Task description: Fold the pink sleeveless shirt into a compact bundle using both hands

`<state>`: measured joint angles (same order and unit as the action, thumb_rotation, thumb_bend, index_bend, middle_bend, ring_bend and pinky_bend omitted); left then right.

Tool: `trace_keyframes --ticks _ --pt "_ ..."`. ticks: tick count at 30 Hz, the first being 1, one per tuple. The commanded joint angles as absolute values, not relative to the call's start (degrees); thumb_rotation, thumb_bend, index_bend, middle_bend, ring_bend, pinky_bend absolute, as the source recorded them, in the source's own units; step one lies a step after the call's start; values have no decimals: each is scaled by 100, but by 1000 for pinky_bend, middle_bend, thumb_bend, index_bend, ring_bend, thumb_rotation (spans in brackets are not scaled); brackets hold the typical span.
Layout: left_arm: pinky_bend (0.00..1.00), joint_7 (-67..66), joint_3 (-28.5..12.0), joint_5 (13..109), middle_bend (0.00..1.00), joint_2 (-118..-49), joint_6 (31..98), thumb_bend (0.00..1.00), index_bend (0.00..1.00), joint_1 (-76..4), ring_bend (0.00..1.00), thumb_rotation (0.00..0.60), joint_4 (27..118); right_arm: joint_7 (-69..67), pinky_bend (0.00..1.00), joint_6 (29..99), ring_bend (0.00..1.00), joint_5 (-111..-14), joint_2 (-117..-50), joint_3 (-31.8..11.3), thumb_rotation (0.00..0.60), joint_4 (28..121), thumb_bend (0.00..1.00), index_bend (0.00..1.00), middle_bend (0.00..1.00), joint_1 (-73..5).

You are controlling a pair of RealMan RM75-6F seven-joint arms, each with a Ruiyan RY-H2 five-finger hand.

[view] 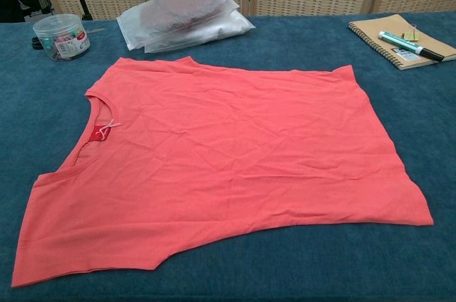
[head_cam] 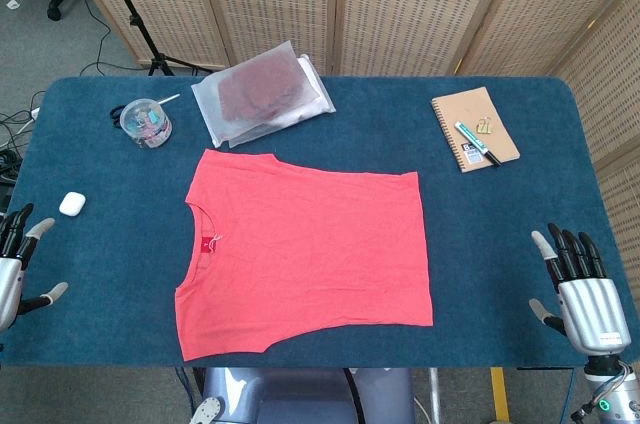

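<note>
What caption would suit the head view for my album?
Pink shirt lies flat on blue table, both open hands waiting at its sides.

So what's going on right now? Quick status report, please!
Left hand and right hand open, fingers spread, at the table edges. Pink shirt flat, unfolded, untouched. Nothing lies on it; plastic bag just beyond its far edge.

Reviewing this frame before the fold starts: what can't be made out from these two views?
- Left hand: head view only, cut off by the frame's left edge.
- Right hand: absent from the chest view.
- Frosted bag: its contents are blurred by the plastic in both views.
- Clear tub: its contents are too small to identify.
- Pink shirt: its underside is hidden against the table.
</note>
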<state>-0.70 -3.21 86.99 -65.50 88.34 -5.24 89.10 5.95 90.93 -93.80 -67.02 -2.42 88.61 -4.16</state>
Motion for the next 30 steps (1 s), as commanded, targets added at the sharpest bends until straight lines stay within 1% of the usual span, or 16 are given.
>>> trace_keyframes --ticks 1,5,9,12,15,18,21,26,30 --pt "0 -83 -327 8686 0 -6547 8837 0 0 -518 0 600 8919 582 0 9049 0 -9388 -6697 -222 600 8856 0 40 0 -428" --pt "0 -75 -333 8670 0 -6539 8840 0 0 -509 0 600 8931 445 0 8955 0 -9495 -6671 -141 600 8854 0 40 0 -470" --pt "0 -63 -347 8690 0 -6518 8846 0 0 -520 0 600 8988 -205 0 8716 0 -9907 -6619 108 600 8814 0 47 0 -651" --pt "0 -87 -357 8671 0 -6525 8818 0 0 -534 0 600 8985 -557 0 8468 0 -10332 -6708 303 600 8584 1 121 0 -890" --pt "0 -133 -370 8603 0 -6530 8760 0 0 -546 0 600 8971 -602 0 8233 0 -10631 -6943 435 600 8238 42 175 0 -1089" --pt "0 -199 -386 8561 0 -6542 8761 0 0 -541 0 600 8977 -681 0 7984 0 -10739 -7205 519 600 8001 60 226 0 -1250" --pt "0 -252 -383 8566 0 -6564 8775 0 0 -534 0 600 8986 -747 0 7855 0 -10781 -7412 535 600 7913 106 265 0 -1373" --pt "0 -397 -378 8531 0 -6641 8691 0 0 -571 0 600 8940 -497 0 7763 0 -10741 -7778 465 600 7812 193 287 0 -1465" --pt "0 -440 -390 8479 0 -6677 8639 0 0 -589 0 600 8914 -266 0 7608 0 -10580 -8019 433 600 7719 208 315 0 -1508"
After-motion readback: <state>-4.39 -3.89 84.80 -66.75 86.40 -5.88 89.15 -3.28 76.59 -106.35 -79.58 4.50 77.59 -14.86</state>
